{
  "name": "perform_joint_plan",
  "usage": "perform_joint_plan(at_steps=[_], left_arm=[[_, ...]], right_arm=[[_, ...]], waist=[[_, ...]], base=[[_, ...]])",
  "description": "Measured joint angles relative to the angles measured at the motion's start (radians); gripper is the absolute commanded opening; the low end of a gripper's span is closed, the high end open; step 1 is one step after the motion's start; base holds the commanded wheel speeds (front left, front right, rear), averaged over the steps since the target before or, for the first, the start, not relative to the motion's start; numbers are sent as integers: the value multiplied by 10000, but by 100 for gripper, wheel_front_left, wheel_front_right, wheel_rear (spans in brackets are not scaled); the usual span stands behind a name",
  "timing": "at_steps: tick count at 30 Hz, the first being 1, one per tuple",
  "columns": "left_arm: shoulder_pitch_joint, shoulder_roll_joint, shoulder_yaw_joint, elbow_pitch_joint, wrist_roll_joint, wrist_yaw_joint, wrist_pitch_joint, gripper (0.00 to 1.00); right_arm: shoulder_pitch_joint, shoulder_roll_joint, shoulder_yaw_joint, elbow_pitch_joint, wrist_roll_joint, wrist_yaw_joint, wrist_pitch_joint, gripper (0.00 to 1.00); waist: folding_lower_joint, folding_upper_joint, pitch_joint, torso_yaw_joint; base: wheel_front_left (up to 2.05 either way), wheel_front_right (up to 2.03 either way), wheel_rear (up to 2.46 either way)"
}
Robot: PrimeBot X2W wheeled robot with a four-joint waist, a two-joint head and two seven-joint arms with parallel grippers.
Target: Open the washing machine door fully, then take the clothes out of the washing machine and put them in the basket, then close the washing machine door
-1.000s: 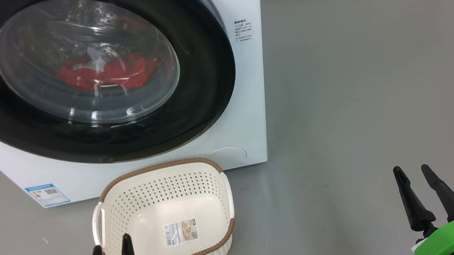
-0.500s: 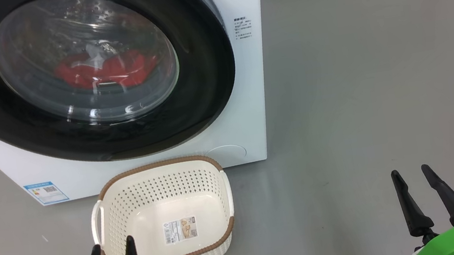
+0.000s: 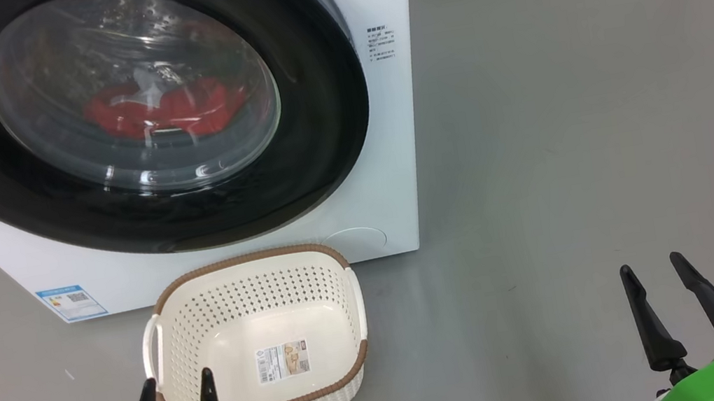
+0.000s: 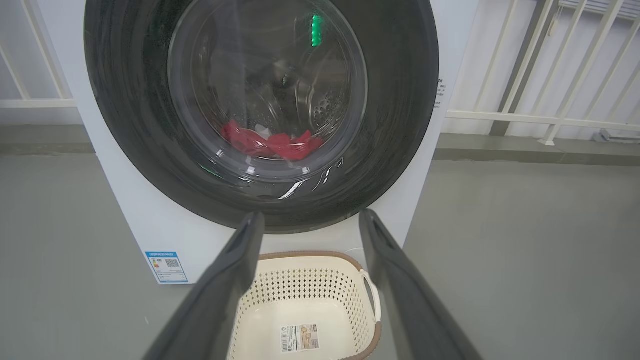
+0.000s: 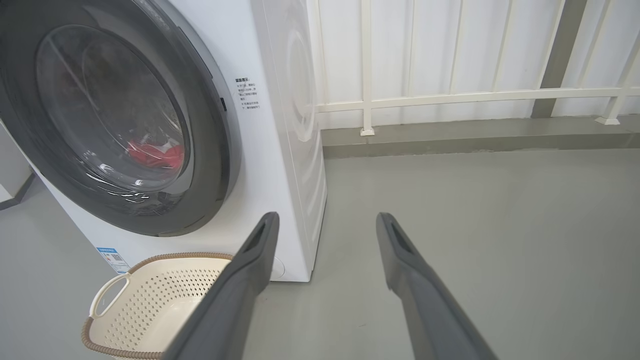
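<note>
Two grippers sit low in your head view, each with its fingers held apart and gripping nothing. Your left gripper hovers at the near rim of the basket; your right gripper is well off to the right, above grey floor. The basket, a paper label on its bottom, stands just in front of the washing machine. The washing machine door is shut, and red clothes lie in the drum behind its glass.

We see even, soft light and faint shadows on the floor. Glare streaks the washing machine door; its glass perhaps veils the clothes. Wrist views bend straight lines at edges.
</note>
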Motion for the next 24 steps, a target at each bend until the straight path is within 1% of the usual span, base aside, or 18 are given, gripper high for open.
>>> perform_joint_plan(at_steps=[10,21,22,23,24], left_arm=[[209,13,10,6,-36,33,0,100],[214,15,4,4,-46,90,0,100],[214,15,2,4,-46,90,0,100],[213,15,-4,4,-46,90,0,100],[212,15,-13,4,-46,90,0,100]], right_arm=[[322,21,-94,29,-8,0,-44,100],[322,61,-100,-4,52,0,-44,100],[316,61,-96,-17,117,0,-44,88],[312,58,-84,-31,190,0,-44,39],[299,58,-67,-50,267,0,-44,0]], waist=[[0,0,-43,-13],[0,0,-21,11],[0,0,-7,12],[0,0,10,15],[-1,0,29,17]], base=[[0,0,0],[0,0,0],[0,0,0],[0,0,0],[0,0,0]])
